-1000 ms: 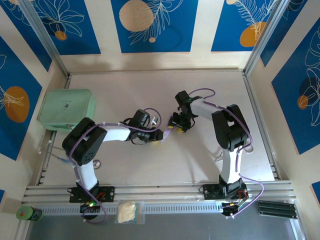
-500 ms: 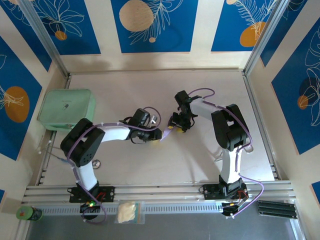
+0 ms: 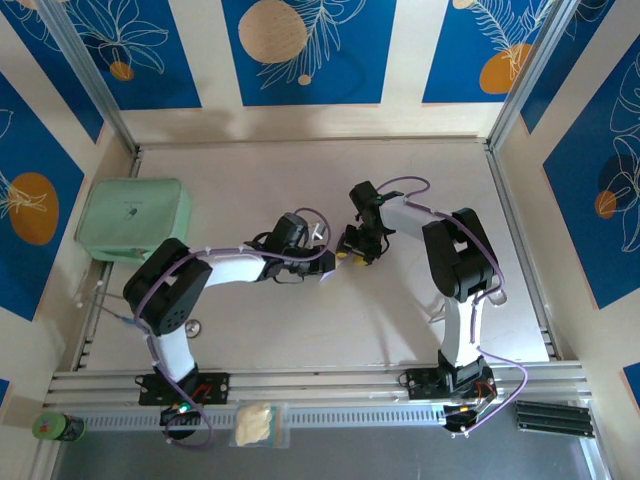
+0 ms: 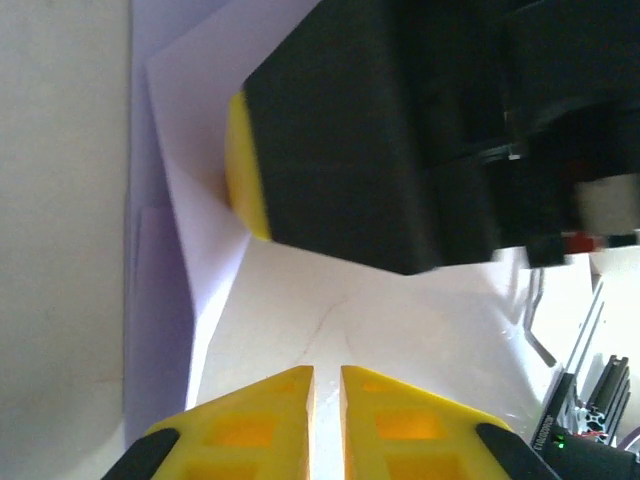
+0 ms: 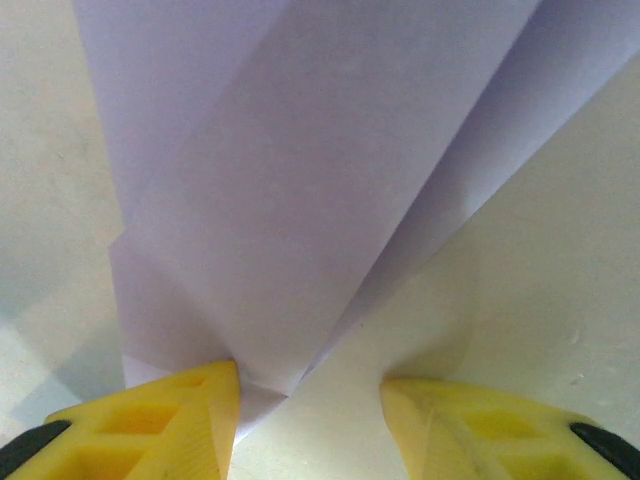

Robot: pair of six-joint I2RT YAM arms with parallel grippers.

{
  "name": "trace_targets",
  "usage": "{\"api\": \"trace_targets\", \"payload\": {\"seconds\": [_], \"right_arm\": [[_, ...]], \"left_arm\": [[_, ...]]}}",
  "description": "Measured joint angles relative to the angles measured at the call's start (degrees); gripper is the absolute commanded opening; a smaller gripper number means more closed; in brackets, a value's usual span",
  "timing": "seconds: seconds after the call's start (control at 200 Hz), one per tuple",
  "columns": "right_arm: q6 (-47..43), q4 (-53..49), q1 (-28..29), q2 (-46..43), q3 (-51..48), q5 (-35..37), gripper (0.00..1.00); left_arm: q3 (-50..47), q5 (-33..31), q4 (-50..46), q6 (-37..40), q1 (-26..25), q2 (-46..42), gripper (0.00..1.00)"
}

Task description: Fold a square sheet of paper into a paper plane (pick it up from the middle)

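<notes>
Mid-fold, well right of mint box (image 3: 133, 218). Left gripper (image 4: 327, 376) nearly closed at fold of paper plane (image 5: 300, 180), hold unclear. Right gripper (image 5: 310, 385) spread apart beside its corner. Next, probably: press crease flat, edges aligned.

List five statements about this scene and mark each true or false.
1. The lilac paper has creases and overlapping folds. True.
2. The right gripper has its jaws shut tight. False: they stand well apart, with a corner of the paper against one finger.
3. The left gripper has its jaws almost together. True.
4. The mint-green box lies between the two grippers. False: it sits at the left edge of the table, apart from both.
5. The two grippers are close to each other near the table's middle. True.
</notes>
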Motion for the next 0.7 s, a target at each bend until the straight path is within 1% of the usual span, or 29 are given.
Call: {"api": "trace_targets", "payload": {"seconds": [0.135,0.695], "right_arm": [[0.0,0.0,0.0,0.0,0.0,0.0,0.48],[0.0,-0.7,-0.1,0.5,0.5,0.0,0.49]], "left_arm": [[0.5,-0.1,-0.1,-0.3,0.0,2.1,0.15],[0.7,-3.8,-1.9,0.8,0.0,2.2,0.16]]}}
